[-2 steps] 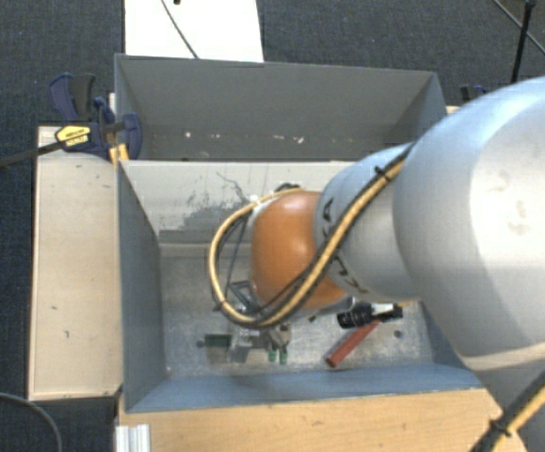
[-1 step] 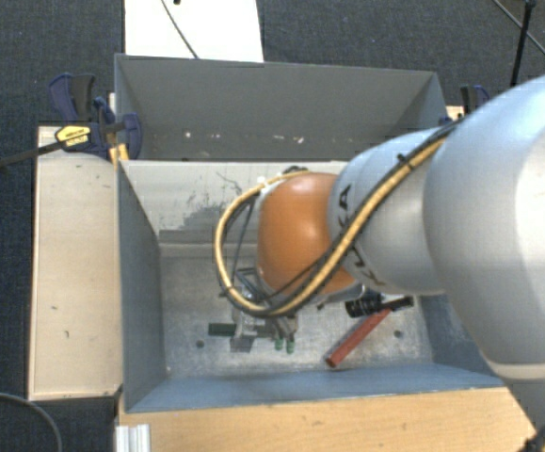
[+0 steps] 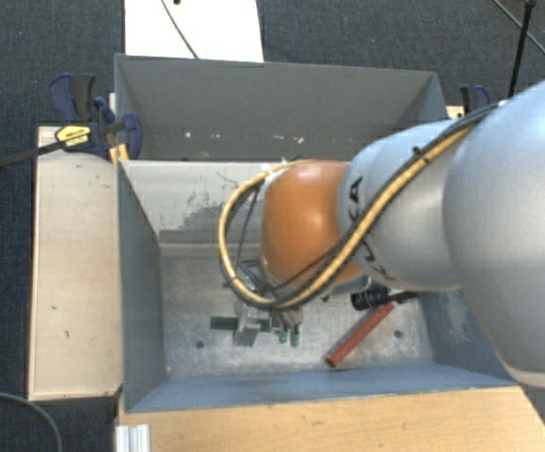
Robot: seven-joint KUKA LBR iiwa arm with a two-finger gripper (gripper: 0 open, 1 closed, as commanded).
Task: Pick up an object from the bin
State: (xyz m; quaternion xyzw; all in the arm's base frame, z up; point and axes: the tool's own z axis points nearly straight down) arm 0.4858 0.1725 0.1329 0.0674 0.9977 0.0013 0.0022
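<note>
My gripper (image 3: 287,335) hangs low over the bin floor, near the front and a little left of the middle, under the orange wrist cover. A red pen-like stick (image 3: 357,336) lies slantwise on the floor just right of the gripper. Its upper end is black and reaches under the arm. A small dark flat piece (image 3: 223,324) lies on the floor close to the gripper's left. Nothing shows in the gripper's grasp.
The arm and its orange cover hide the middle and right of the bin floor. Cables loop round the cover above the gripper. Bare grey floor shows at the left and along the front wall.
</note>
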